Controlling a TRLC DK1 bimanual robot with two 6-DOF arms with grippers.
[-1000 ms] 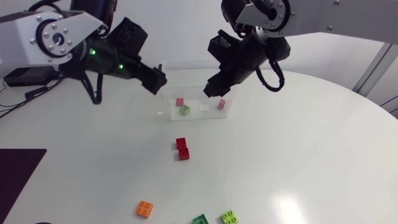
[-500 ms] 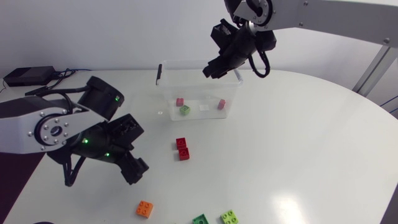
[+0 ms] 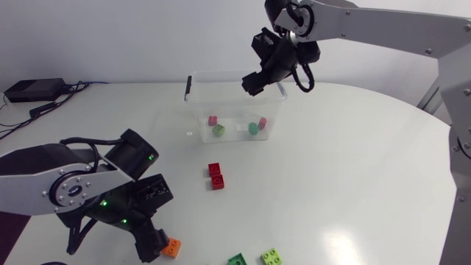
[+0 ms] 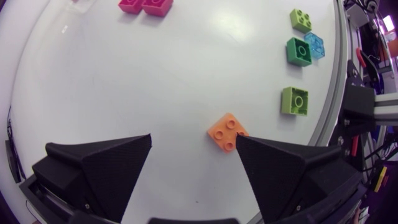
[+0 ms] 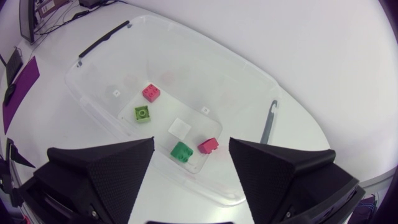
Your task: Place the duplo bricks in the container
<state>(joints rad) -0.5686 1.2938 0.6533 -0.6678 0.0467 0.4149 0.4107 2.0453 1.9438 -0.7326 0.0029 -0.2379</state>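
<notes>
With the right jaws hanging spread and empty above the container (image 3: 195, 103), the left jaws hover spread over the orange brick (image 4: 227, 132) on the tabletop (image 3: 353, 162), so a pickup looks in hand, calling next for centring on it, lowering and closing.

Table (image 3: 368, 169) — white, rnd, glossy top

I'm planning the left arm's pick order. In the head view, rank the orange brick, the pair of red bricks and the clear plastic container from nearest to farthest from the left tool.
From the left tool:
1. Orange square duplo brick, right beside the tool.
2. Pair of red duplo bricks, farther off, toward the middle.
3. Clear plastic container, farthest, at the back.
</notes>
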